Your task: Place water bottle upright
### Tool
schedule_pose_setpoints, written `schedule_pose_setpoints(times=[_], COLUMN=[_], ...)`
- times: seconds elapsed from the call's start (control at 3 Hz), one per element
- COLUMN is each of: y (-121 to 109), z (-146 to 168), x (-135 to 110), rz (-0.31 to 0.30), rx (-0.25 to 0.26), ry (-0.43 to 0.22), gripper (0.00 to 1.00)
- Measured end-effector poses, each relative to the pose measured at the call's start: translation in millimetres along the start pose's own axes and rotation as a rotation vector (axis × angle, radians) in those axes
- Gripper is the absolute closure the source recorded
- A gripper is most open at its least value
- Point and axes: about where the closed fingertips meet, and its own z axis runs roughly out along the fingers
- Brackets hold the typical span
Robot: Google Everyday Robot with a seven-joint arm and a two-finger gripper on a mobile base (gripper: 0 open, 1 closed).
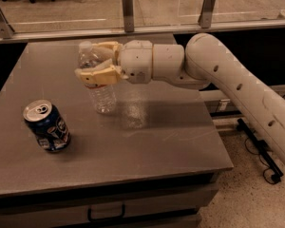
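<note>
The water bottle (100,95) is a small clear ribbed plastic bottle. It stands upright at the middle back of the grey table (147,141), with its base at or just above the tabletop. My gripper (94,61) reaches in from the right and is opening around the bottle's upper part, one tan finger behind it and one in front. The fingers hide most of the label; a bit of orange-red edge shows below the front finger.
A blue soda can (46,126) stands upright on the table's left side, apart from the bottle. My white arm (218,75) spans the right back of the table. A drawer handle (107,214) sits below the front edge. Railing posts (128,8) stand behind.
</note>
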Motion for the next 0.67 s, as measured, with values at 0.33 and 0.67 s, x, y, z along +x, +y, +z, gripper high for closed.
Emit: schedule_pose_setpoints(times=[0.33, 0.67], y=[3.7, 2.4], z=[-2.1, -10.8], x=[6.4, 10.7], rz=[0.002, 0.013], rx=[0.018, 0.048], ry=[0.002, 0.014], gripper=[0.13, 0.00])
